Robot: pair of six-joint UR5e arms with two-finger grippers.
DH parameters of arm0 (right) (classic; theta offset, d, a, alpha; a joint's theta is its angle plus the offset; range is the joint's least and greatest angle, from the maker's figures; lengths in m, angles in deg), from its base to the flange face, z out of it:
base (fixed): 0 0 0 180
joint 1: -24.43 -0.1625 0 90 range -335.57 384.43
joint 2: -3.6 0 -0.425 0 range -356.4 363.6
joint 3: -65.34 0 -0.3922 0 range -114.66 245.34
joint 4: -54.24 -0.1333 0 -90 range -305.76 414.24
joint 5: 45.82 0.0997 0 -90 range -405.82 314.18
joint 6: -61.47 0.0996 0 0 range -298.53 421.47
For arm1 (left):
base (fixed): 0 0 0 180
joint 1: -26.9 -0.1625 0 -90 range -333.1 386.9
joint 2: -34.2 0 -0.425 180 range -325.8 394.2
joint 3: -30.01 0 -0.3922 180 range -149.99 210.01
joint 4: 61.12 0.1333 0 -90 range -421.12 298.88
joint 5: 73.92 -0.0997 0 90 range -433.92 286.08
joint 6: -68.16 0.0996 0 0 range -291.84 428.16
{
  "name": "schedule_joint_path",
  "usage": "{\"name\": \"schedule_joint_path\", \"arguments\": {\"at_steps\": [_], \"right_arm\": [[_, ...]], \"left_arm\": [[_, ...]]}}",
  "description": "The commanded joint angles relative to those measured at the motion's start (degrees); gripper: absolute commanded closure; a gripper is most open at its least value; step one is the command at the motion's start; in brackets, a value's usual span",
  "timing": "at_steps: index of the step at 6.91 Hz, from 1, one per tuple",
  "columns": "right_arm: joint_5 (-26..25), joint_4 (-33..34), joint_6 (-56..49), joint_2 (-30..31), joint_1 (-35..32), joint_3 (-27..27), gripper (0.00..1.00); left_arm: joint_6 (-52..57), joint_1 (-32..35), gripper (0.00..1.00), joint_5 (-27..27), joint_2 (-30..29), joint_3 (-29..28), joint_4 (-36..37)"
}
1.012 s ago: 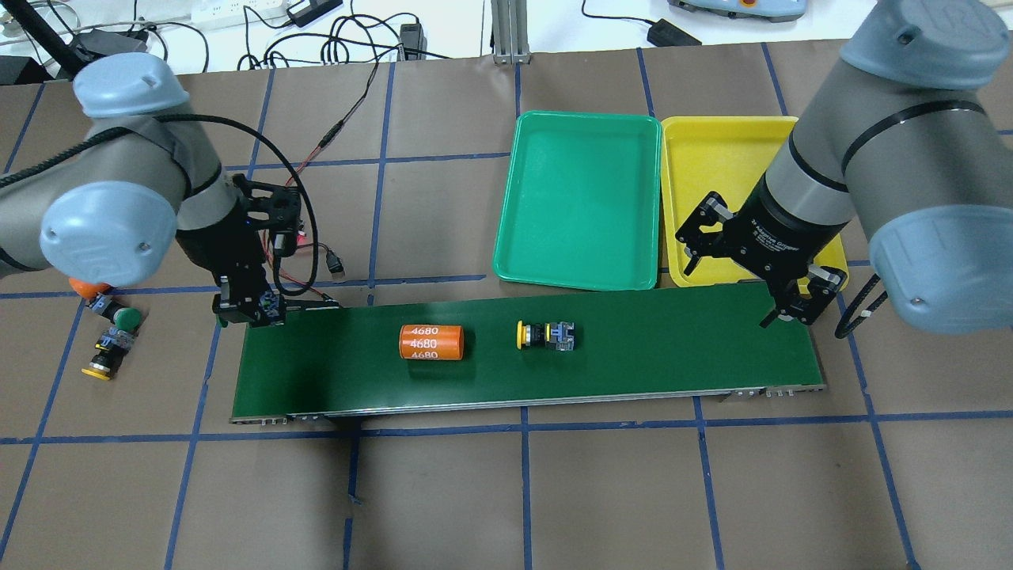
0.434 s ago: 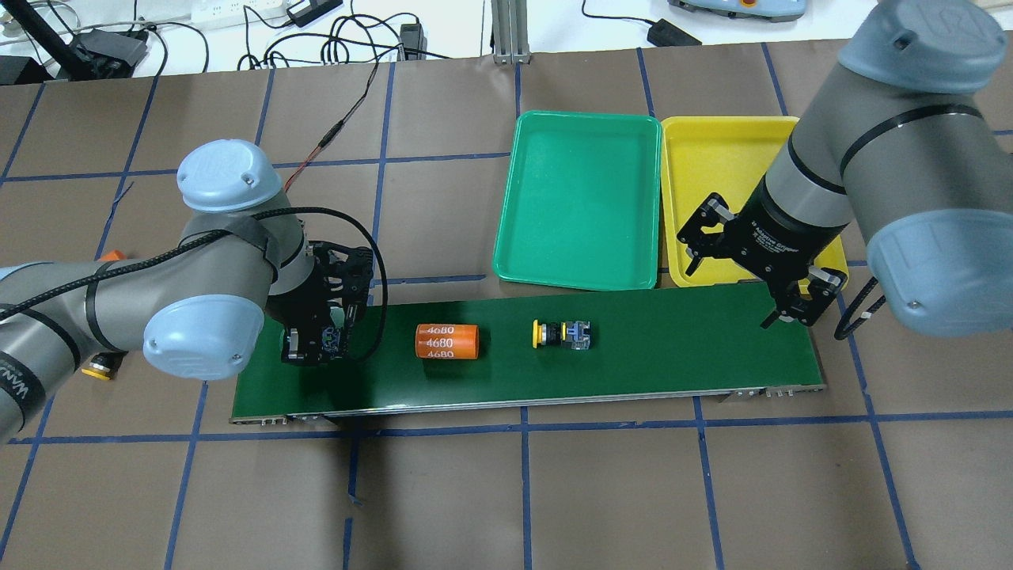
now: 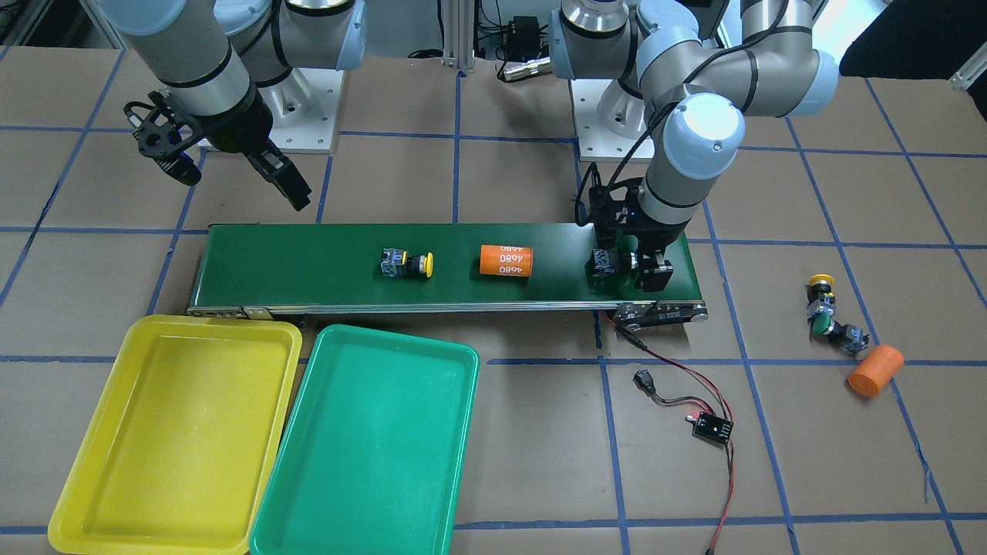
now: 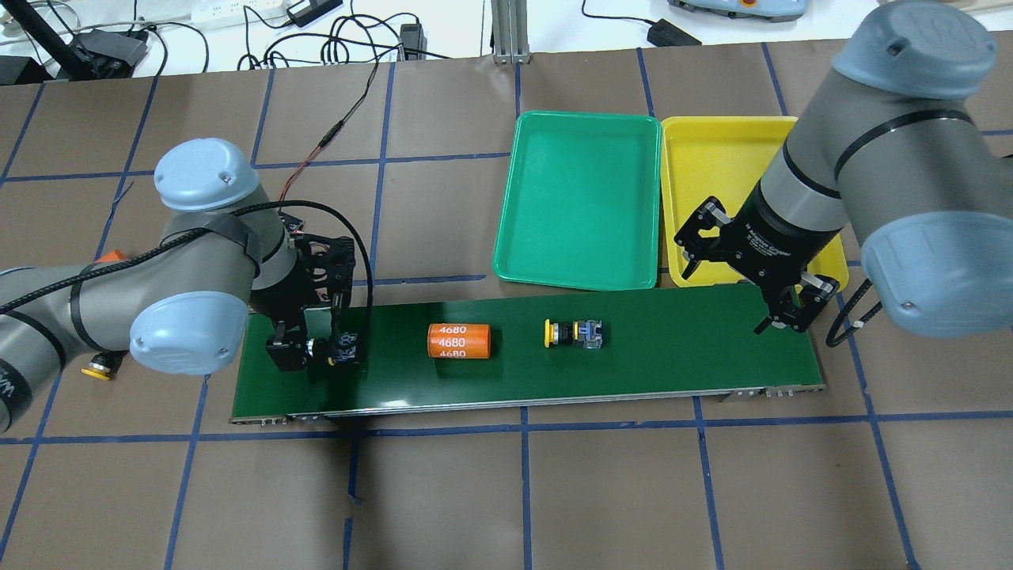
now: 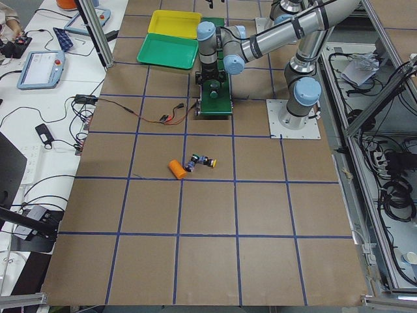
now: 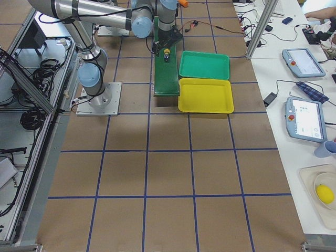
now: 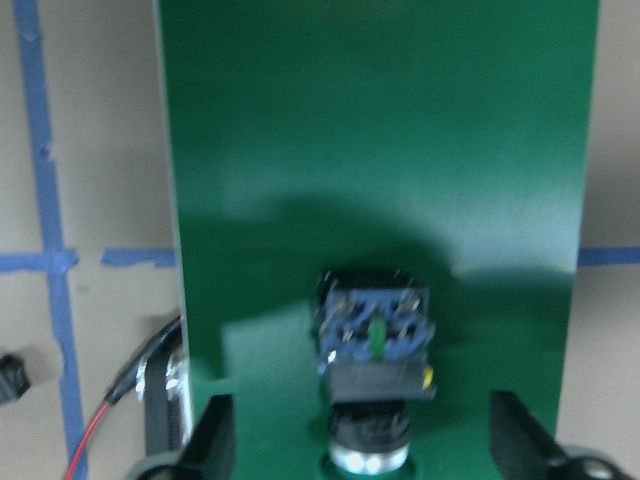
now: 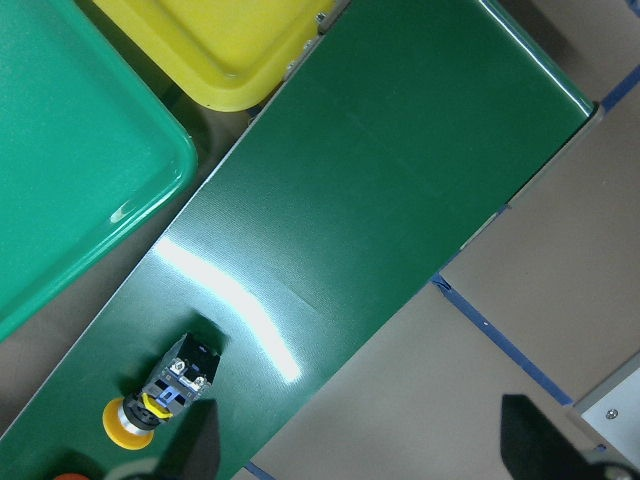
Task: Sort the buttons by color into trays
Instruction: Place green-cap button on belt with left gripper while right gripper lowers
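Observation:
A yellow-capped button (image 4: 571,333) lies on its side mid-belt, also in the front view (image 3: 406,264) and right wrist view (image 8: 160,395). My left gripper (image 4: 313,350) is open low over the belt's left end, and a button with a blue contact block (image 7: 375,345) lies on the belt between its spread fingers; I cannot tell its cap colour. My right gripper (image 4: 724,299) is open and empty above the belt's right end. A yellow-capped button (image 3: 820,284) and a green-capped one (image 3: 823,327) lie on the table. The green tray (image 4: 582,198) and yellow tray (image 4: 712,174) are empty.
An orange cylinder marked 4680 (image 4: 459,341) lies on the dark green conveyor belt (image 4: 673,356) between the two belt buttons. A second orange cylinder (image 3: 875,370) lies by the table buttons. A red-black cable with a small board (image 3: 709,426) runs from the belt's left end.
My left arm swung from beside the belt onto its left end with a button, then spread its fingers. The belt carried the cylinder and yellow button rightward. The right arm barely moved.

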Motion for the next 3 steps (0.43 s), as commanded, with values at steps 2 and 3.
{"name": "schedule_joint_path", "arguments": {"at_steps": [2, 3], "right_arm": [[0.38, 10.41, 8.64, -0.90, -0.07, -6.40, 0.00], [0.47, 14.82, 9.98, -1.16, -0.16, -8.60, 0.00]], "left_arm": [[-0.62, -13.82, 0.00, 4.17, -1.60, -4.28, -0.53], [-0.62, -15.76, 0.00, 3.65, -3.09, -4.65, 0.34]]}}
